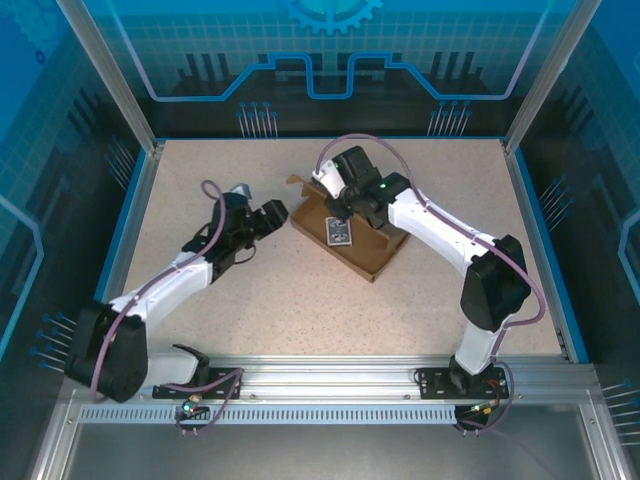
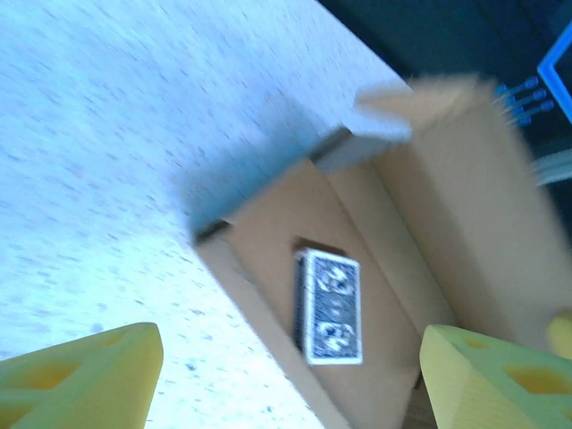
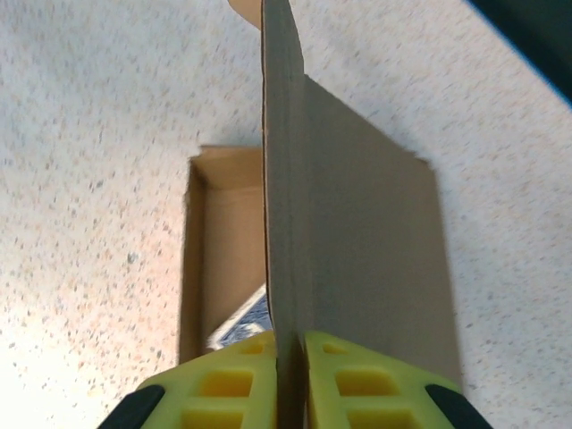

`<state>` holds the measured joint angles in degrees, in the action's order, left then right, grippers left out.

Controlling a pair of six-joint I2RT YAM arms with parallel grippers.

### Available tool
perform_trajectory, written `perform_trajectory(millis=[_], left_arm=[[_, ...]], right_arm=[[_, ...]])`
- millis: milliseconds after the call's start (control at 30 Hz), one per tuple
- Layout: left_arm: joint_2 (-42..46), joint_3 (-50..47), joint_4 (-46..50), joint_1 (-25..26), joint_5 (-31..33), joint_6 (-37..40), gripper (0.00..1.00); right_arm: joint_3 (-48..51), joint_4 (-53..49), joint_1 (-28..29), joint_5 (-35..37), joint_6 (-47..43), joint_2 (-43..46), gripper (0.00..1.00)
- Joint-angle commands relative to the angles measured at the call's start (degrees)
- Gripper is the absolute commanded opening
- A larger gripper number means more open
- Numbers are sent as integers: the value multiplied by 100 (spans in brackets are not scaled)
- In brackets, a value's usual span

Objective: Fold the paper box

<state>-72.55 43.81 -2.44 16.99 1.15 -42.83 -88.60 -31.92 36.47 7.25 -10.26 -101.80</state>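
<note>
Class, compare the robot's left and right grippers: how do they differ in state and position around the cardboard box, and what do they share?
The left gripper is open and holds nothing; the right gripper is shut on an upright panel of the paper box. The left gripper faces the box from its left side; the right gripper reaches in over it. Both have yellow fingers.

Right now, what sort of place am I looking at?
Likely a robot test cell: a speckled table walled by blue printed panels on metal posts, with a left arm and right arm bolted to a rail.
</note>
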Motion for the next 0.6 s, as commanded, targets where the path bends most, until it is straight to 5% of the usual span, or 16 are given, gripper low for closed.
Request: perform_trajectory(millis=[0,133,333,567], left_arm=[[412,-75,486,-446,-114,466,78],[457,35,451,-959,-298,665,80],[-180,630,495,-1037,-724,969,81],[-1373,1579,634,-913,-1468,1196,78]], right_arm=[[329,-68,160,97,56,117,15],[639,-104,258,185,-6,90,16],[962,-206,419,137,-230,134,24],[1221,-406,479,-287,-375,564,49]])
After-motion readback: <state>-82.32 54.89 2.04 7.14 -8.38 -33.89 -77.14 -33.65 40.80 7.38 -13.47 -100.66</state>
